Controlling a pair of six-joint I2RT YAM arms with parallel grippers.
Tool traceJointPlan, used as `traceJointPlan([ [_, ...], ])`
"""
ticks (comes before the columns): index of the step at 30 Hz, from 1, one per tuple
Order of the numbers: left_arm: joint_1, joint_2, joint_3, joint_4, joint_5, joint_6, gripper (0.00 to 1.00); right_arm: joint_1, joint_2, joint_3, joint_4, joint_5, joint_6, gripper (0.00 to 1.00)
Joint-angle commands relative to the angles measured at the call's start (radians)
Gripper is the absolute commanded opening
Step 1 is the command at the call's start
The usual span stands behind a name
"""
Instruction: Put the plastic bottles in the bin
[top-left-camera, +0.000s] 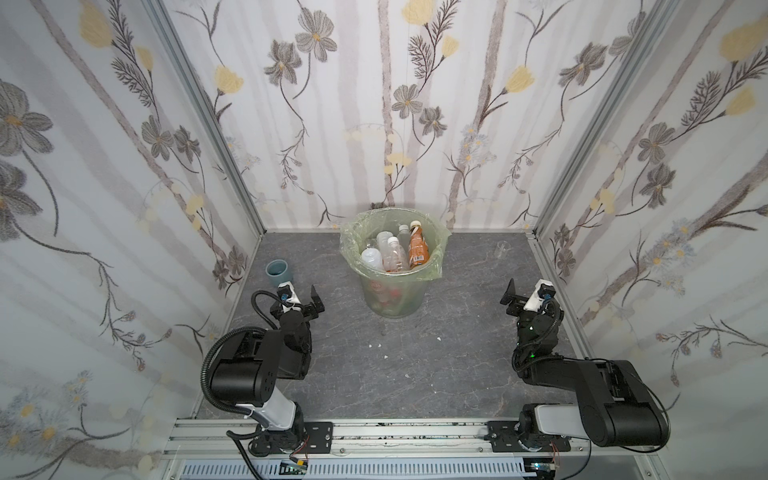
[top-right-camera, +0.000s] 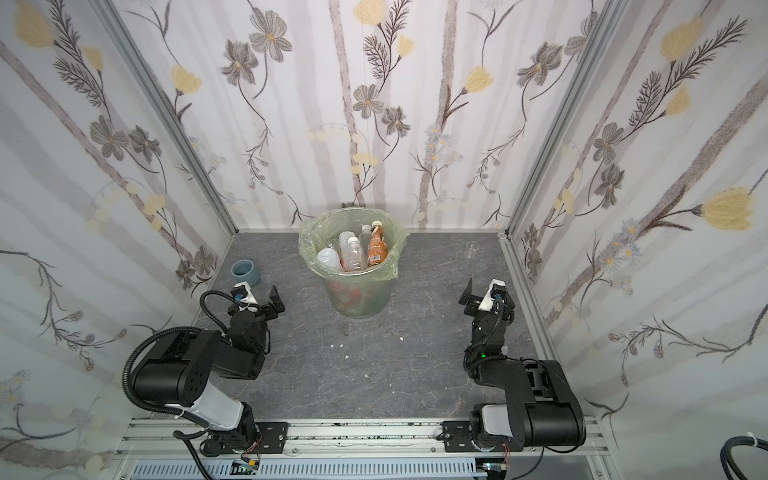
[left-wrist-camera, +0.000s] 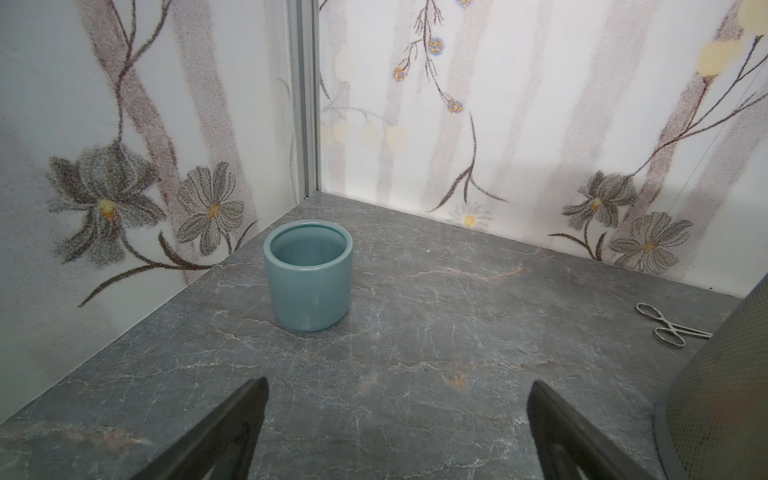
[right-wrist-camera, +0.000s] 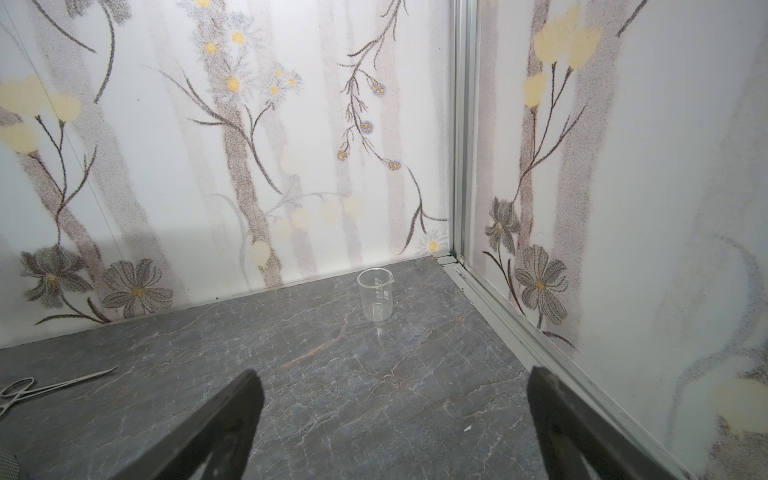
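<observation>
One bin (top-left-camera: 395, 299) stands at twelve o'clock on the grey table (top-left-camera: 395, 374); at its mouth we count five plastic bottles (top-left-camera: 392, 254), one orange bottle (top-left-camera: 418, 250) and four clear or frosted, with dimmer shapes behind its wall that we cannot count. We also see one blue-grey cup (top-left-camera: 279, 272) at ten o'clock, one clear beaker (top-left-camera: 501, 248) at two o'clock and one pair of steel forceps (left-wrist-camera: 669, 326) near the back wall. Our two grippers, left gripper (left-wrist-camera: 399, 382) at nine o'clock and right gripper (right-wrist-camera: 395, 371) at three, both have their jaws spread wide with nothing between them.
</observation>
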Motion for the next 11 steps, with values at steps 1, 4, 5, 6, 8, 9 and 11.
traceJointPlan([
  [1,0.001,-0.003,0.006,0.013,-0.004,-0.001,1.0,0.001,0.0,0.0,0.007,-0.009,-0.003,1.0],
  [4,0.0,-0.003,0.006,0.013,-0.004,-0.003,1.0,0.002,0.002,0.003,0.005,-0.011,-0.003,1.0],
  [5,0.001,-0.003,0.005,0.012,-0.004,-0.003,1.0,0.001,0.004,0.008,-0.003,-0.009,-0.004,1.0],
  [6,0.001,-0.003,0.005,0.013,-0.003,-0.002,1.0,0.002,0.004,0.009,-0.006,-0.01,-0.005,1.0],
  [8,0.001,-0.003,0.005,0.012,-0.003,-0.002,1.0,0.003,0.002,0.007,-0.003,-0.008,-0.007,1.0],
  [9,0.001,-0.003,0.005,0.013,-0.003,-0.003,1.0,0.003,0.002,0.006,-0.002,-0.007,-0.007,1.0],
  [11,0.001,-0.003,0.005,0.012,-0.003,-0.002,1.0,0.005,0.002,0.003,0.004,-0.004,-0.008,1.0],
])
